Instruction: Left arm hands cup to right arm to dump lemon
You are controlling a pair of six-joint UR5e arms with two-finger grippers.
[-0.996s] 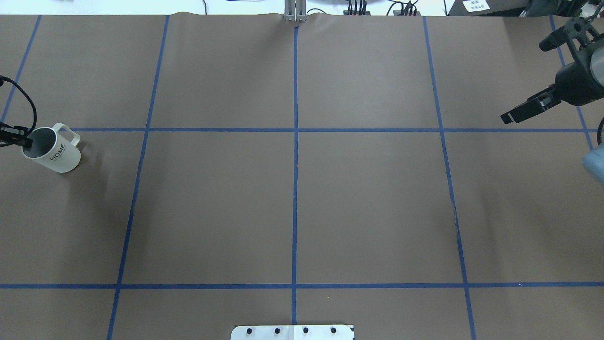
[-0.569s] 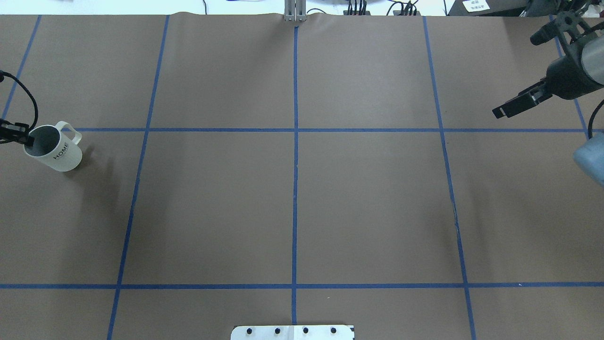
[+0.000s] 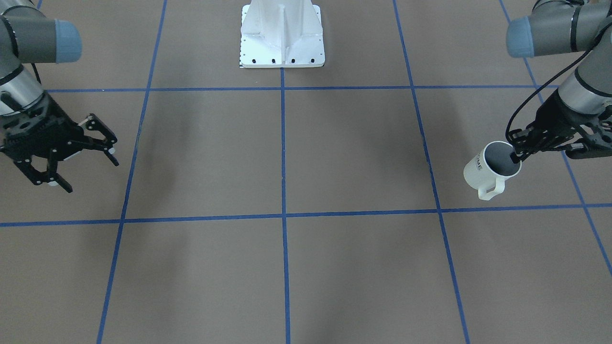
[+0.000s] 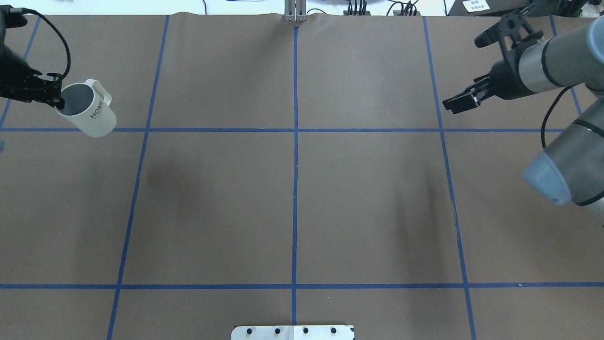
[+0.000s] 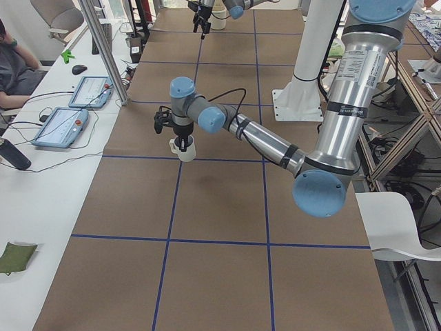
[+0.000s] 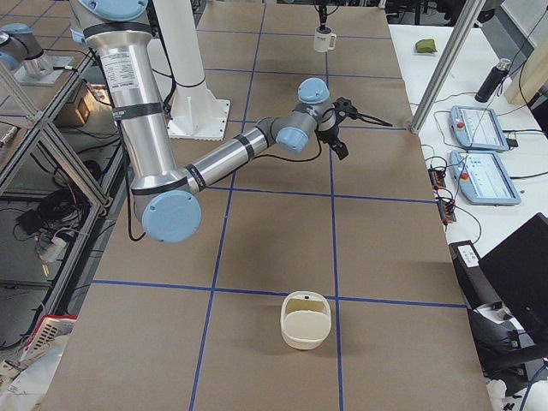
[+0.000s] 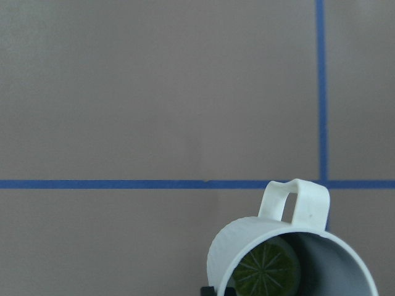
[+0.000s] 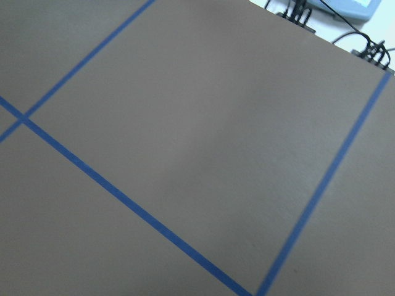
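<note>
Clenching the cup (image 4: 96,120), left pincer (image 4: 58,100) hangs well apart from gaping right pincer (image 3: 91,174) and basket (image 6: 305,320).

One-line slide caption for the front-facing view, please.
Left gripper pinches the cup by its rim, handle toward the camera, while the right gripper hangs open on the opposite side.

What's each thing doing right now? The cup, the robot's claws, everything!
cup: tilted, held by its rim, off the table.
lemon slice: inside the cup.
left gripper: shut on the cup's rim.
right gripper: open, holding nothing.
basket: standing upright on the table.
</note>
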